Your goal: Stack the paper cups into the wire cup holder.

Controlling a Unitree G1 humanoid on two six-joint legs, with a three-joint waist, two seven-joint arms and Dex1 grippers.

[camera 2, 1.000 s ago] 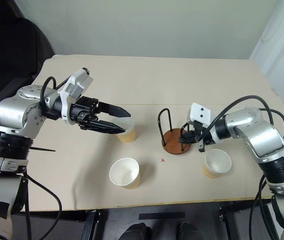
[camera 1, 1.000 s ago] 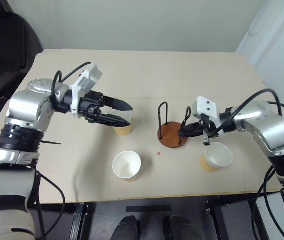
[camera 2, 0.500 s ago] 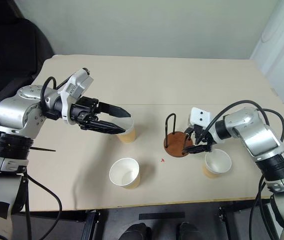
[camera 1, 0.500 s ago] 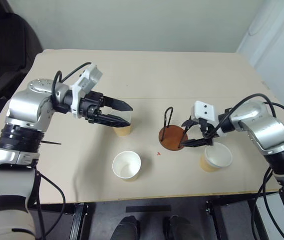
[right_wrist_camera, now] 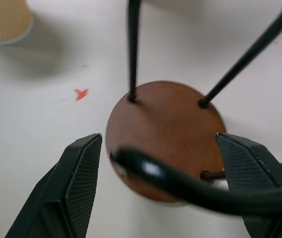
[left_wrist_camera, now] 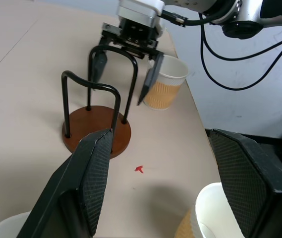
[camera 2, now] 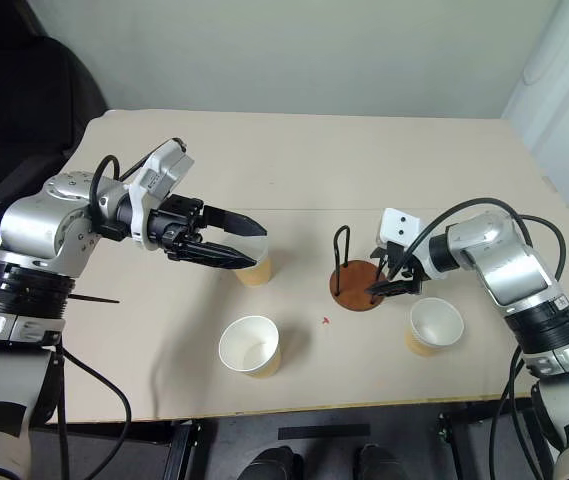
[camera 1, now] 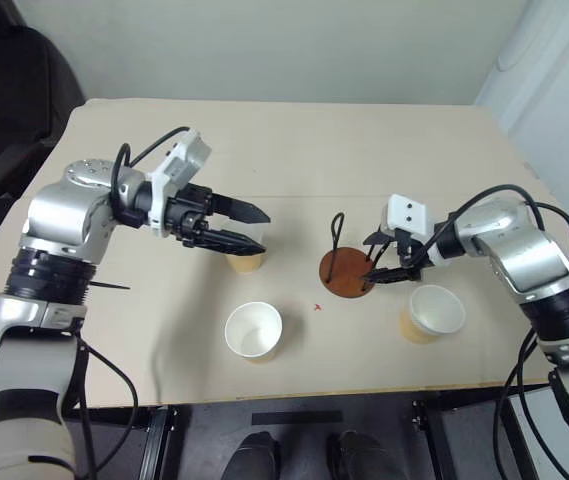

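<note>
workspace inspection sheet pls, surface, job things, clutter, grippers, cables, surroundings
surface: beige table, small red mark in front of the holder
job's things: wire cup holder upright, no cup in it; three paper cups upright on the table, one near the front edge, one at the right, one under the left gripper
clutter: nothing seen
grippers: left gripper open, its fingers over the third cup's rim; right gripper open, one finger either side of a wire loop
cables: black cables looping along both arms
surroundings: pale wall, black chair at the left
</note>
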